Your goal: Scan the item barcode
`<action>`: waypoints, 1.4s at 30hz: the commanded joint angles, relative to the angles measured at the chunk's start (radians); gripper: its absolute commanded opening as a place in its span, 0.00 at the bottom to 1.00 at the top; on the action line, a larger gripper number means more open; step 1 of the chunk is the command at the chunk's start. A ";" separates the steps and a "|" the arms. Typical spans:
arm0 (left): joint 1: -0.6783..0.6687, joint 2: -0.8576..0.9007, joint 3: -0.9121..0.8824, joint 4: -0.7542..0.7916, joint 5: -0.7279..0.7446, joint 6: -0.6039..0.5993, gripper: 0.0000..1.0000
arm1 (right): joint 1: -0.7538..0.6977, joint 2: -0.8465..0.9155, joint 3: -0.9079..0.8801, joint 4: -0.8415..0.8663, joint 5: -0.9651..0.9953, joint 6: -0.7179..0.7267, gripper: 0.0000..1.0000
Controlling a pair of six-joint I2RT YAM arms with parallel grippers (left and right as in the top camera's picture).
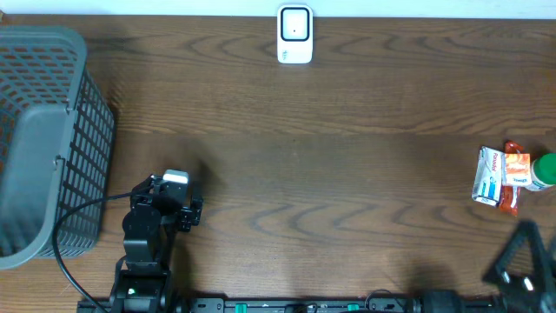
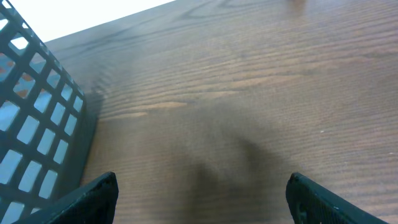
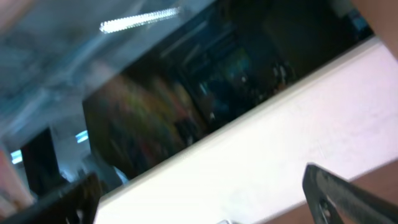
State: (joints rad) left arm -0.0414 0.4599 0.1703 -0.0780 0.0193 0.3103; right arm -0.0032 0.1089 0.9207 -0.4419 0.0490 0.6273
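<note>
Near edge: left pincer [image 2: 202, 199] spread wide, empty, beside basket [image 1: 52, 148]. Right pincer [image 3: 205, 199] also wide, empty. Packet [image 1: 499, 176] lies just ahead of it, at the tabletop's [image 1: 347, 174] right edge. Scanner [image 1: 294, 35] far centre. Best: right arm grips packet's narrow sides, leaving its faces unobstructed.

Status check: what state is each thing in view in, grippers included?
basket: upright, nothing visible inside.
left gripper: open, empty, beside the basket.
right gripper: open, empty.
scanner: at far edge, untouched.
packets: lying at right, not picked up.
green-capped bottle: beside packets, partly out of frame.
</note>
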 commanded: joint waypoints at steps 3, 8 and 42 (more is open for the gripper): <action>-0.003 -0.004 0.001 0.003 -0.008 -0.009 0.87 | 0.013 -0.067 -0.271 0.125 0.060 0.290 0.99; -0.003 -0.004 0.001 0.003 -0.008 -0.010 0.87 | 0.012 -0.103 -0.498 0.178 0.146 0.516 0.99; -0.003 -0.004 0.001 0.003 -0.008 -0.010 0.87 | 0.057 -0.105 -0.915 0.400 0.283 0.956 0.99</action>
State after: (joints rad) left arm -0.0414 0.4603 0.1703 -0.0784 0.0193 0.3103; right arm 0.0418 0.0109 0.0120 -0.0395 0.3092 1.7058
